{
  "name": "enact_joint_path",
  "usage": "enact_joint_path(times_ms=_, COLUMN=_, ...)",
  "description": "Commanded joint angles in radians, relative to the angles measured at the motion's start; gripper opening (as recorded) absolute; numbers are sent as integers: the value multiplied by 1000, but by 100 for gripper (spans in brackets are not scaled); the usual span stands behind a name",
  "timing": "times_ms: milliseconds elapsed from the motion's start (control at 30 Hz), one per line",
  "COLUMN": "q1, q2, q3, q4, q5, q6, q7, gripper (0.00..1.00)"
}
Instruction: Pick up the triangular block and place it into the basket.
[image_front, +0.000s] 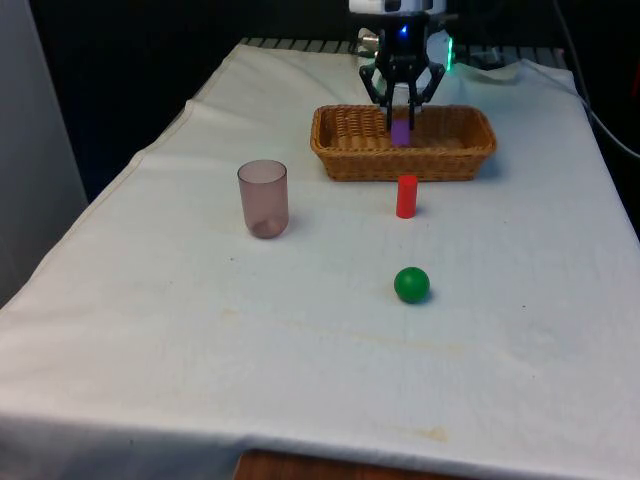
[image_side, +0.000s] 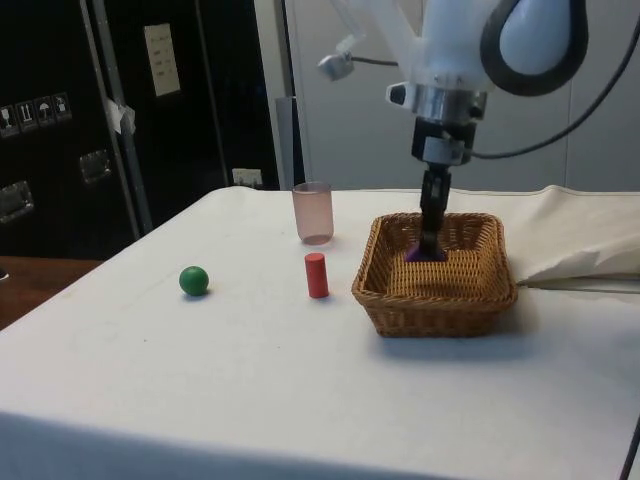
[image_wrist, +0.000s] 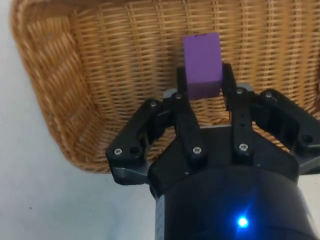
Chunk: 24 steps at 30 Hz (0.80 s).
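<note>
Half the purple block (image_wrist: 202, 65) hides between claw (image_wrist: 204, 85) fingers clamping it inside basket (image_wrist: 90, 75).

White-cloth table (image_front: 300, 340) carries wicker basket (image_front: 345, 160) directly under the fingers (image_wrist: 186, 120); red cylinder (image_front: 406, 196) just outside basket, pink cup (image_front: 263, 198) and green ball (image_front: 411, 285) well apart from them.
</note>
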Motion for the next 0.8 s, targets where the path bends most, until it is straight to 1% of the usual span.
enact_joint_path(times_ms=0, q1=11, q2=0, q3=-8, q4=-11, q5=12, q6=23, q7=-10, gripper=33)
enact_joint_path(times_ms=133, q1=11, q2=37, q3=-10, q4=-20, q5=13, q6=62, q7=-13, gripper=33)
enact_joint_path(times_ms=167, q1=0, q2=45, q3=-4, q4=-6, q5=0, q6=43, q7=-3, gripper=33)
enact_joint_path(times_ms=200, q1=11, q2=47, q3=-10, q4=-22, q5=13, q6=71, q7=-12, gripper=33)
enact_joint_path(times_ms=267, q1=10, q2=66, q3=-9, q4=-25, q5=13, q6=92, q7=-10, gripper=33)
enact_joint_path(times_ms=300, q1=9, q2=84, q3=-6, q4=-27, q5=12, q6=112, q7=-6, gripper=33)
enact_joint_path(times_ms=433, q1=3, q2=109, q3=0, q4=-25, q5=5, q6=135, q7=6, gripper=33)
enact_joint_path(times_ms=467, q1=0, q2=145, q3=-7, q4=-10, q5=0, q6=147, q7=0, gripper=34)
enact_joint_path(times_ms=500, q1=3, q2=109, q3=0, q4=-25, q5=5, q6=135, q7=7, gripper=34)
enact_joint_path(times_ms=533, q1=3, q2=107, q3=-1, q4=-26, q5=5, q6=134, q7=8, gripper=37)
enact_joint_path(times_ms=633, q1=4, q2=100, q3=-3, q4=-29, q5=5, q6=131, q7=9, gripper=49)
enact_joint_path(times_ms=667, q1=4, q2=94, q3=-4, q4=-31, q5=5, q6=128, q7=9, gripper=58)
enact_joint_path(times_ms=733, q1=4, q2=90, q3=-5, q4=-32, q5=5, q6=126, q7=9, gripper=67)
enact_joint_path(times_ms=767, q1=0, q2=111, q3=-7, q4=-24, q5=0, q6=140, q7=5, gripper=74)
